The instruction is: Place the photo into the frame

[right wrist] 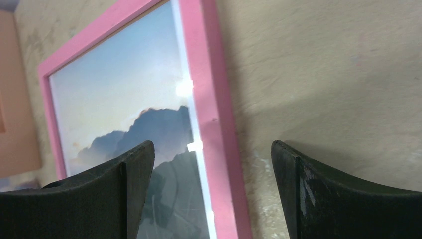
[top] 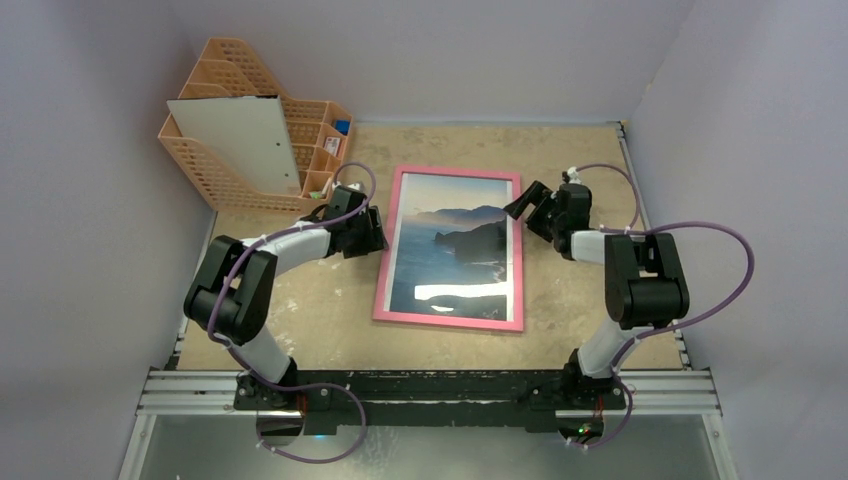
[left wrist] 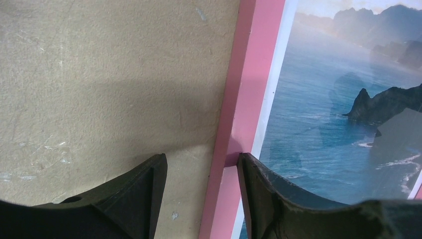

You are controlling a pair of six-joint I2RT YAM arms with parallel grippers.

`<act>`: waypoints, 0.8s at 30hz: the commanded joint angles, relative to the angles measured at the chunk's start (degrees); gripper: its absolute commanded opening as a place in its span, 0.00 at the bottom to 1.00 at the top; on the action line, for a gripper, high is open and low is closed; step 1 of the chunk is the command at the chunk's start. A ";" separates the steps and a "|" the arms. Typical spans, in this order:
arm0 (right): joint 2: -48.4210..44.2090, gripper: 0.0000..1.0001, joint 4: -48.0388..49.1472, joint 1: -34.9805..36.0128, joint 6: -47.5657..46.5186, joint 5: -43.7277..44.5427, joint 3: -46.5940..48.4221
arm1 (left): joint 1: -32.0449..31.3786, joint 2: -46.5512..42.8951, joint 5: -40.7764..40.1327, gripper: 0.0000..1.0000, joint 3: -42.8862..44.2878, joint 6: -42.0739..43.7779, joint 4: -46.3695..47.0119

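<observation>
Left gripper (left wrist: 201,159), black two-finger: jaws part-open, gripping nothing. They straddle the left rail of the large thin-edged pink rectangular picture frame (left wrist: 249,74). One finger (left wrist: 144,189) is over bare tabletop just beside the rail, with a gap showing. The other finger (left wrist: 268,194) is at the rail's inner edge, over the print's margin.

Right gripper (right wrist: 213,147), same black type: jaws spread wide, holding nothing. The frame's right rail runs up between the fingers, one over the picture and one over the table.

The large rectangular print of blue sea, dark coastal mountains and pale sky (top: 455,240) sits inside the frame, picture side up, with a thin white margin showing along the pink rails. There is glare across its lower part. The frame lies flat mid-table between the two arms, tilted a little off square.

The beige speckled tabletop (top: 320,310) carries it. An orange mesh plastic file rack (top: 232,68) stands at the far left corner, well apart from the frame, with a pale flat board (top: 240,135) upright in it.
</observation>
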 commanded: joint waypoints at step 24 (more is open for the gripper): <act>8.52 0.62 6.35 1.37 2.55 -23.45 4.13 | 0.90 5.42 4.17 0.41 6.77 -0.63 0.10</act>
